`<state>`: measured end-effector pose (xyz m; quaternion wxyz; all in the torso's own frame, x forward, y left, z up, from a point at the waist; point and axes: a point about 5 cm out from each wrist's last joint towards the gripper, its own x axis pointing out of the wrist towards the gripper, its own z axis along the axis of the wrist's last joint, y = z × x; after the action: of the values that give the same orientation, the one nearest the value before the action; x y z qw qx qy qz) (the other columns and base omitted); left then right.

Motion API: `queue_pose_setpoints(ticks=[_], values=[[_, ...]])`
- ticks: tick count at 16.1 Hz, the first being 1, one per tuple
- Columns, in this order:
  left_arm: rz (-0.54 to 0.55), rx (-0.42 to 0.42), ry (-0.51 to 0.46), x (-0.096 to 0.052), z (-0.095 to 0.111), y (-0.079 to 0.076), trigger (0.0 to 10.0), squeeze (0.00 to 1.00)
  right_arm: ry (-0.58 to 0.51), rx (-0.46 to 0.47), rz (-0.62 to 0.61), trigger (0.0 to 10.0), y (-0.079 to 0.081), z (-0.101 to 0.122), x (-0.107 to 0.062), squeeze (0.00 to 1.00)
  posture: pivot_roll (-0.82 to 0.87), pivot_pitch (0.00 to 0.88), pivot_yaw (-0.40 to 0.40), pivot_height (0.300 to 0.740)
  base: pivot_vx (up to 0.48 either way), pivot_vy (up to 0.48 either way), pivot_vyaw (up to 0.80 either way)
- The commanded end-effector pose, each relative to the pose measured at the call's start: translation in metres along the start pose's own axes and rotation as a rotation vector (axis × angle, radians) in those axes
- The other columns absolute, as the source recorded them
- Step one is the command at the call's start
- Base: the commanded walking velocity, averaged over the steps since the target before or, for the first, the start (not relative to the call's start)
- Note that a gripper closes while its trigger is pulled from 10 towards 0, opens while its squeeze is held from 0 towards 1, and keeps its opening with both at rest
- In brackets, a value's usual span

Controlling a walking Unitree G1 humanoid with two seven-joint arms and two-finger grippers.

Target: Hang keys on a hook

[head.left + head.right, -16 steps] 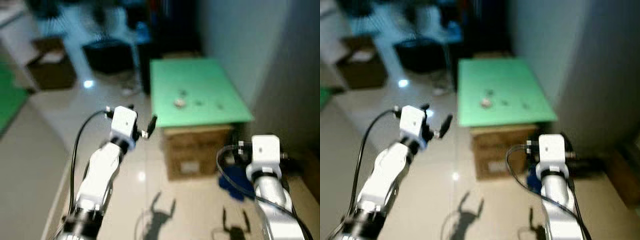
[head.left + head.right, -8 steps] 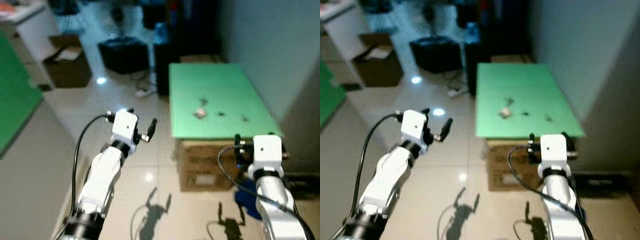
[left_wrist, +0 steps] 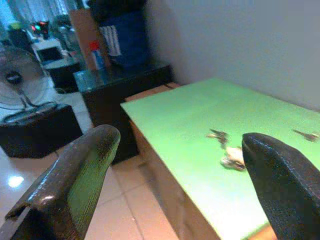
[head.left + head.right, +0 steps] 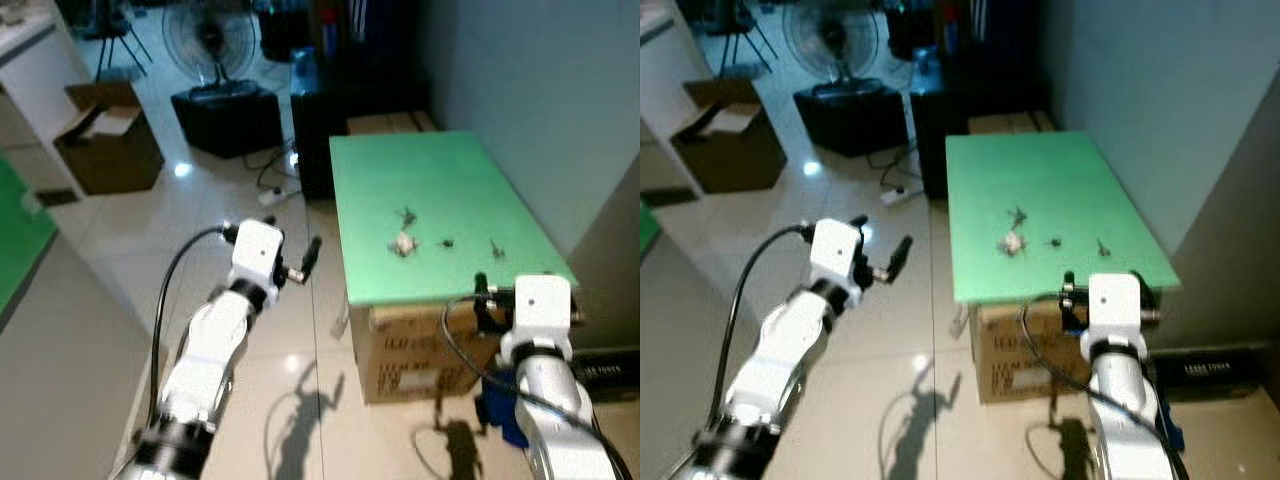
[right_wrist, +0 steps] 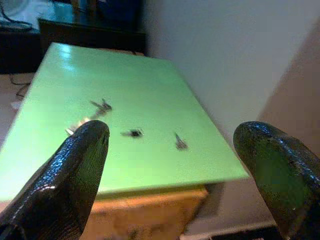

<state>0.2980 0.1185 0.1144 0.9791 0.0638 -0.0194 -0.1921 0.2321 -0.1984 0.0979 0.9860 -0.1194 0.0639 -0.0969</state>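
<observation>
closer now than a second ago, the green table (image 4: 440,180) holds the keys (image 4: 404,243), a small pale bunch whose long axis is too small to tell. left gripper (image 4: 300,262) and right gripper (image 4: 478,300) hover short of it, both spread wide, empty.

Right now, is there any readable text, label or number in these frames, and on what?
None can be read.
Cardboard box under the green table: dark print and a white label, too blurred.
Black item on the floor at right: pale lettering, too small.
</observation>
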Motion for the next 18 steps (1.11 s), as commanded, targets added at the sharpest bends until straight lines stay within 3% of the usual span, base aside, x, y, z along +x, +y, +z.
queue_pose_setpoints(ticks=[1, 9, 11, 14, 18], values=[[0.033, 0.020, 0.014, -0.005, -0.002, 0.012, 10.0, 0.00, -0.020, 0.017, 0.026, 10.0, 0.008, 0.006, 0.001, 0.00, -0.22, 0.000, 0.055, 0.740, 0.360, 0.000, -0.80], [0.052, 0.024, 0.026, -0.008, -0.006, 0.015, 10.0, 0.00, -0.039, -0.015, 0.067, 10.0, 0.011, 0.008, 0.002, 0.00, -0.21, 0.000, 0.045, 0.740, 0.360, 0.000, -0.10], [0.089, 0.031, 0.035, -0.013, -0.008, 0.020, 10.0, 0.00, -0.068, -0.075, 0.166, 10.0, 0.020, 0.011, 0.005, 0.00, -0.19, 0.000, 0.030, 0.740, 0.360, 0.000, 0.80], [0.115, 0.035, 0.041, -0.019, -0.008, 0.024, 10.0, 0.00, -0.060, -0.059, 0.181, 10.0, 0.022, 0.010, 0.008, 0.00, -0.16, 0.000, 0.006, 0.740, 0.356, 0.000, 0.80], [0.154, 0.028, 0.057, -0.024, -0.010, 0.031, 10.0, 0.00, -0.054, -0.044, 0.192, 10.0, 0.027, 0.009, 0.013, 0.00, -0.15, 0.000, 0.005, 0.740, 0.253, 0.000, 0.00]])
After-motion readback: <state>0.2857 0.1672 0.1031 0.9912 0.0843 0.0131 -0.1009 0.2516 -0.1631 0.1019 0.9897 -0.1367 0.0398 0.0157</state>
